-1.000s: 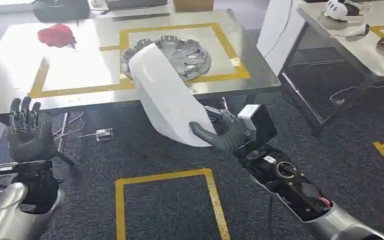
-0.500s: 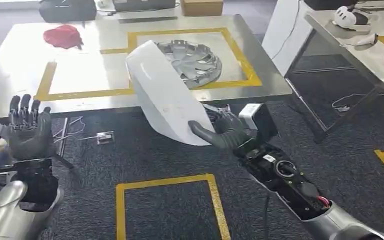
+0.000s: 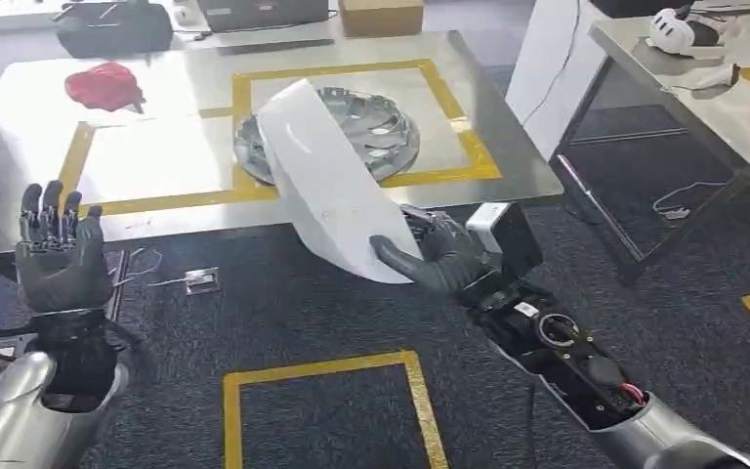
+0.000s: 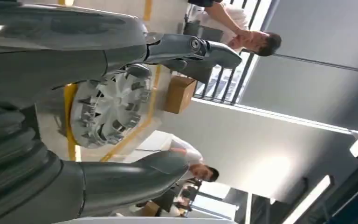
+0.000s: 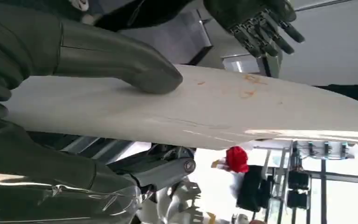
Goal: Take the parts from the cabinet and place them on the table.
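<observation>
Bright overhead light glared off the surface at upper left of the head view; both wrist views were soft, with blown-out windows.

Wheel cover on table, cloth left of it

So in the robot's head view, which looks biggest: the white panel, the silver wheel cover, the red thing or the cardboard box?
1. White panel, though it is nearer the camera.
2. Silver wheel cover, partly hidden.
3. Red thing and cardboard box: look alike; the box is cut off.

One white panel, one silver hubcap, one red cloth, perhaps two people.
</observation>
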Controlling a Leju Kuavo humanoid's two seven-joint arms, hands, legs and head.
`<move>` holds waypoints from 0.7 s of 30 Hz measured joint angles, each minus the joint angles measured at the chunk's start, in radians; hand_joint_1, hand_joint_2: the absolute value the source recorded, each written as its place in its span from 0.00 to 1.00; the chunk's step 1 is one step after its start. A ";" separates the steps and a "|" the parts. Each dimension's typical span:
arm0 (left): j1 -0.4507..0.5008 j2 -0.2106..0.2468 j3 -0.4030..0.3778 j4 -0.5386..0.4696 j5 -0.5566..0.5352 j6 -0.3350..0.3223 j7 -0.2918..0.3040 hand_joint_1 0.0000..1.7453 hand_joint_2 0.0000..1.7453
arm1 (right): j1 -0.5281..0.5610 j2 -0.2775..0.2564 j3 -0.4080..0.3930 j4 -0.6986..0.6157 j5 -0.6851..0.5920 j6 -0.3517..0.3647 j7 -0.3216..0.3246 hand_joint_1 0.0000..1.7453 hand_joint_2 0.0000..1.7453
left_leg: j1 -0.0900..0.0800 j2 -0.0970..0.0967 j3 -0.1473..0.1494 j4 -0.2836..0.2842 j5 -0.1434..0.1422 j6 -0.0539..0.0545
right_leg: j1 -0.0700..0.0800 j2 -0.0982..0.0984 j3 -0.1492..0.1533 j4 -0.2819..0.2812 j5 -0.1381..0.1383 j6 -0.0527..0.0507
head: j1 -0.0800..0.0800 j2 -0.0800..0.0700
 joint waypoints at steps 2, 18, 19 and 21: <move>0.005 0.000 0.000 0.003 0.000 0.000 0.000 0.00 1.00 | 0.007 0.000 0.000 0.000 0.000 -0.002 0.000 1.00 1.00 | 0.001 0.000 -0.057 0.048 0.004 -0.004 | 0.000 0.001 0.009 0.001 -0.010 0.001 | -0.005 0.000; 0.003 -0.008 0.000 0.005 -0.002 -0.001 0.001 0.00 1.00 | 0.011 0.000 -0.006 -0.005 -0.002 -0.001 0.010 1.00 1.00 | -0.003 -0.001 0.136 -0.288 0.129 0.054 | 0.000 -0.002 -0.150 0.333 -0.152 0.058 | 0.018 0.000; 0.003 -0.008 0.000 0.005 -0.002 -0.001 0.002 0.00 1.00 | 0.011 0.000 -0.006 -0.005 -0.002 -0.001 0.011 1.00 1.00 | -0.005 -0.003 0.148 -0.288 0.122 0.054 | 0.001 -0.002 -0.124 0.258 -0.098 0.052 | 0.023 0.000; 0.002 -0.011 0.000 0.005 -0.002 -0.001 0.002 0.00 1.00 | 0.010 0.000 -0.010 -0.006 -0.002 -0.001 0.011 1.00 1.00 | -0.008 -0.004 0.173 -0.289 0.105 0.052 | 0.011 -0.001 -0.050 0.058 0.031 0.026 | 0.032 0.000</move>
